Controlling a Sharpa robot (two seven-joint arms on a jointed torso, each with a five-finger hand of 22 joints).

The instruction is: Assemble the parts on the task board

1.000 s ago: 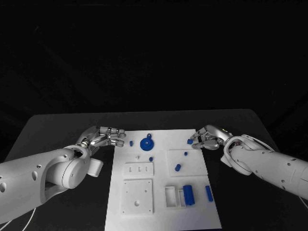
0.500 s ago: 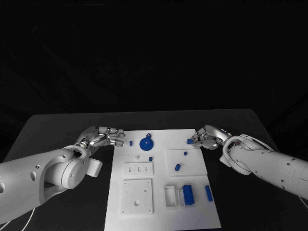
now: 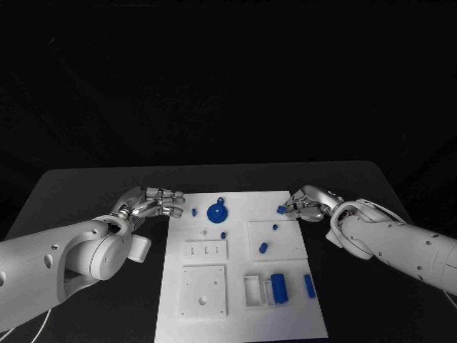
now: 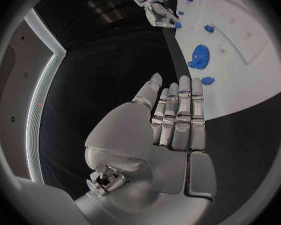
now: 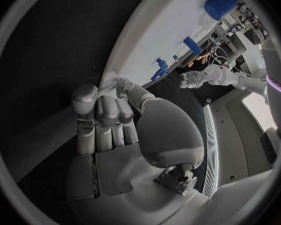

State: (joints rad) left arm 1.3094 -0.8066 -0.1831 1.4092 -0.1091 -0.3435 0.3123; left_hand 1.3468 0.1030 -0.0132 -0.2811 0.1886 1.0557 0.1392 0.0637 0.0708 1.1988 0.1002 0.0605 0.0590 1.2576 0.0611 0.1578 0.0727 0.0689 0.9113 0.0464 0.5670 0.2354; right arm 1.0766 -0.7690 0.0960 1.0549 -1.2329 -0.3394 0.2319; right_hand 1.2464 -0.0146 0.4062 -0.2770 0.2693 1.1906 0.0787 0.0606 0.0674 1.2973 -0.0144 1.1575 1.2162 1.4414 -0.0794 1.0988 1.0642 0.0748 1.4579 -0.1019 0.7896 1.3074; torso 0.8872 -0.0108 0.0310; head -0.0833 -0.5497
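Right hand (image 3: 307,205): at the far right corner of the white board (image 3: 239,314), fingers curled in; a small blue peg (image 3: 282,210) sits at its fingertips, touching or just beside them. Whether it is pinched I cannot tell; the right wrist view (image 5: 106,135) shows the fingers bent over the board's edge but hides the tips.
Left hand (image 3: 156,203): on the black table (image 3: 74,193) just beside the board's far left edge; in the left wrist view (image 4: 178,120) the fingers lie straight and pressed together, holding nothing.
Parts: a blue gear (image 3: 218,212) at the board's far middle, a small peg (image 3: 195,212) beside it, more pegs toward the centre, and a blue cylinder (image 3: 280,287) in the near tray.
Handling: the pegs look like light, stiff, smooth plastic, likely to slip or roll; a fingertip pinch across the sides seems best.
Gear: flat and thin, so probably best lifted by its rim or raised hub.
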